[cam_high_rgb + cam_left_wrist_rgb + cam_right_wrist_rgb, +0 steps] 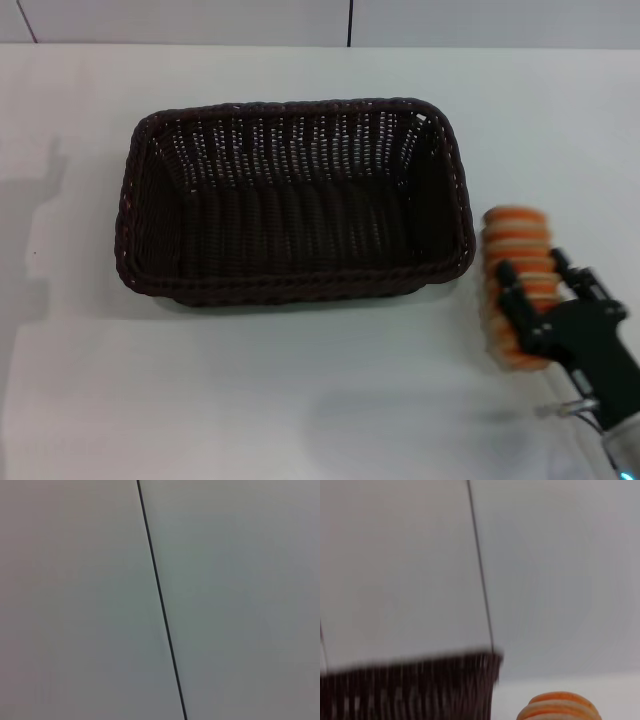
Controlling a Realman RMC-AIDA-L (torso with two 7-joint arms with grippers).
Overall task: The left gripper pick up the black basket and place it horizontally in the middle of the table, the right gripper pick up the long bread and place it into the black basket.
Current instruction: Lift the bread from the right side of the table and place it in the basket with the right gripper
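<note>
Long bread [517,285] sits to the robot's right of the black basket [290,200], close beside it but apart from the rim, lying with its length running away from the robot. Right gripper [536,296] is around the near half of the roll, one finger on each long side; fingers look closed against the bread, and whether it is lifted off the table [300,400] cannot be told. Right wrist view shows the roll's striped top [559,707] low in frame with the basket corner [470,682] beside it. Black basket lies roughly mid-table, long side across the robot's view, upright, nothing inside. Left gripper not visible in the head view; left wrist view shows only a pale surface with a dark seam [160,600], so its fingers cannot be judged. Progress, as a judgement: basket placement looks done, bread grasp appears made, carrying over the rim and releasing inside remains.
</note>
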